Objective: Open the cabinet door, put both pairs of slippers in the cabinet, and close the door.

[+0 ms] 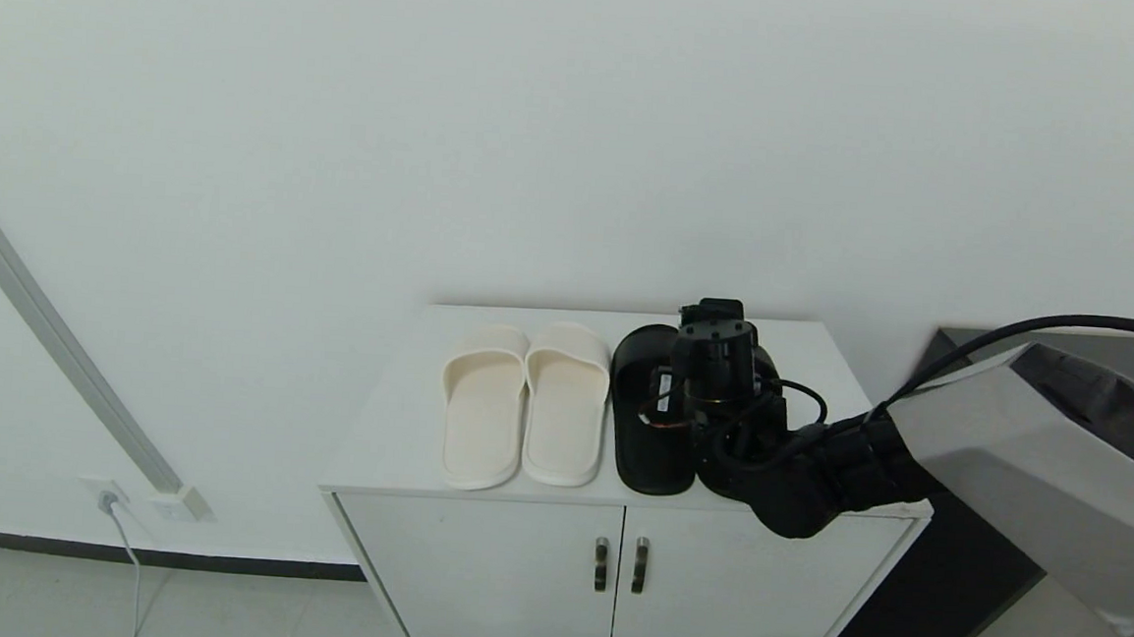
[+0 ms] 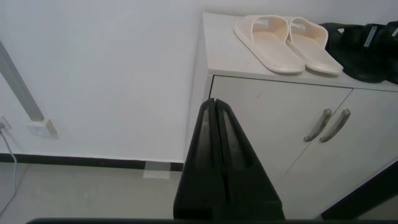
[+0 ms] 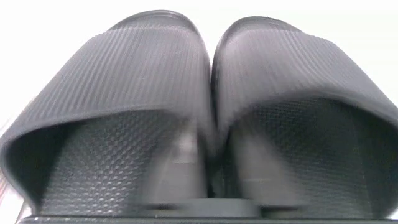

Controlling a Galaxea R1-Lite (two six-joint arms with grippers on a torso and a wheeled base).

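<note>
The black slippers (image 1: 655, 413) lie touching at the right of the cabinet (image 1: 472, 579) top, beside the white slippers (image 1: 522, 409). They look light and bendy, with ribbed, grippy straps; the meeting inner strap edges seem the best hold. The right gripper (image 1: 715, 352) covers the right-hand one, and its jaws are parted wide. The left gripper (image 2: 215, 109) hangs low, jaws pressed together on nothing.

left slipper pair (image 1: 482, 412) sits beside right slipper pair (image 1: 643, 446) atop the cabinet (image 1: 390, 441).
</note>
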